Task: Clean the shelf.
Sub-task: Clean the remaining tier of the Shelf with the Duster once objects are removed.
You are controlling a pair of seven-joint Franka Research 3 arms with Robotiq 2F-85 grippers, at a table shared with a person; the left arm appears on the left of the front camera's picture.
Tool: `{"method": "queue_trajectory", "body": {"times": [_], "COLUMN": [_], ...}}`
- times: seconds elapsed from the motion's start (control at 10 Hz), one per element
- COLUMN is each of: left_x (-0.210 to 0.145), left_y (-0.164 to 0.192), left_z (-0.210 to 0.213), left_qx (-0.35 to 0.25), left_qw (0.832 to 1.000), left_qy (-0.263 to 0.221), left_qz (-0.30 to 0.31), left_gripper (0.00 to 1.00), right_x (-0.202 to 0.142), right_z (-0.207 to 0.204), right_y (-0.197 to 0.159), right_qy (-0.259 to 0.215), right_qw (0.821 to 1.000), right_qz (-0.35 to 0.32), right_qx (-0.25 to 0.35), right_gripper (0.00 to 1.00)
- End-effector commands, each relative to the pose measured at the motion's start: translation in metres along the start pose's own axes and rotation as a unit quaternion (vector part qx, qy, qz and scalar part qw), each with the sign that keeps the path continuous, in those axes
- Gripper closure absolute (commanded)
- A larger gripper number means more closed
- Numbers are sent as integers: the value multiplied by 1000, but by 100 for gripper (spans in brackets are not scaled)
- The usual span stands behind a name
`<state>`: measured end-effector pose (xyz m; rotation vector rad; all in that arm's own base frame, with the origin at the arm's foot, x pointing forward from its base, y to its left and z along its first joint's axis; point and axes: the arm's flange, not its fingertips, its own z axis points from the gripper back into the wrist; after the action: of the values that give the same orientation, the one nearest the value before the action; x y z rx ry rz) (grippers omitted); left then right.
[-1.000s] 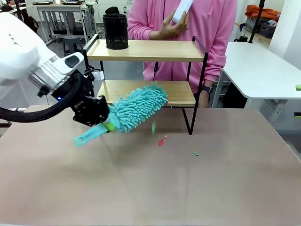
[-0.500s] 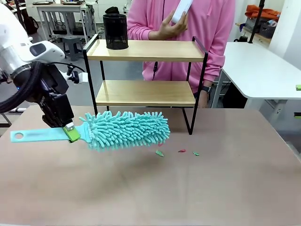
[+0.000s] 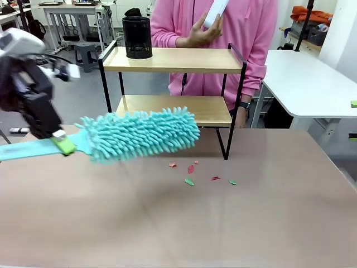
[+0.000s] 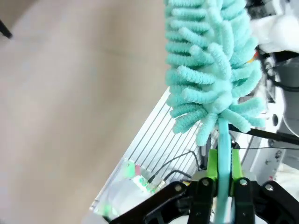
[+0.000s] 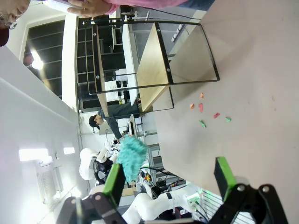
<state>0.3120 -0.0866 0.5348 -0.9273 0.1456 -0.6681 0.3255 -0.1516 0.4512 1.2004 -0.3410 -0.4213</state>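
Front view: the shelf (image 3: 173,60) stands at the table's (image 3: 279,223) far side. The left gripper (image 3: 62,145), left of the shelf, is clamped on a duster (image 3: 139,137) whose head hangs before the lower board. Scraps (image 3: 189,181) lie before the shelf.

Left wrist view: the left gripper (image 4: 223,170) pinches the duster (image 4: 210,70) handle.

Right wrist view: the right gripper (image 5: 170,179) gapes wide, empty, well apart from the shelf (image 5: 154,60).

Shelf (image 3: 173,60) at far middle of worktop (image 3: 178,229); cup (image 3: 136,37) on top board, left end; person (image 3: 234,33) behind shelf. Duster (image 3: 139,134) above worktop, before shelf, handle in left gripper (image 3: 62,145) at left. Scraps (image 3: 189,181) on worktop before shelf, near duster's tip.
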Motion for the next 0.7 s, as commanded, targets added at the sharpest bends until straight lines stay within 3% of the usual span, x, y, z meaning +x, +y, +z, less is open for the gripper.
{"method": "queue_trajectory", "body": {"times": [0.0,0.1,0.2,0.3,0.6], "left_x": [-74,-102,-129,-153,-216], "left_y": [-16,-21,-24,-25,-8], "left_z": [29,43,57,73,117], "left_qx": [-26,-21,-23,-40,-60], "left_qw": [996,991,987,981,932], "left_qy": [-61,-103,-137,-171,-354], "left_qz": [-66,-78,-85,-83,-55], "left_gripper": [87,87,100,91,91], "right_x": [1,1,1,1,1], "right_z": [-2,-2,-2,-2,-2], "right_y": [1,1,1,1,1], "right_qy": [-4,-4,-4,-4,-4], "right_qw": [1000,1000,1000,1000,1000], "right_qz": [10,10,10,10,10], "right_qx": [9,9,9,9,9], "right_gripper": [0,0,0,0,0]}}
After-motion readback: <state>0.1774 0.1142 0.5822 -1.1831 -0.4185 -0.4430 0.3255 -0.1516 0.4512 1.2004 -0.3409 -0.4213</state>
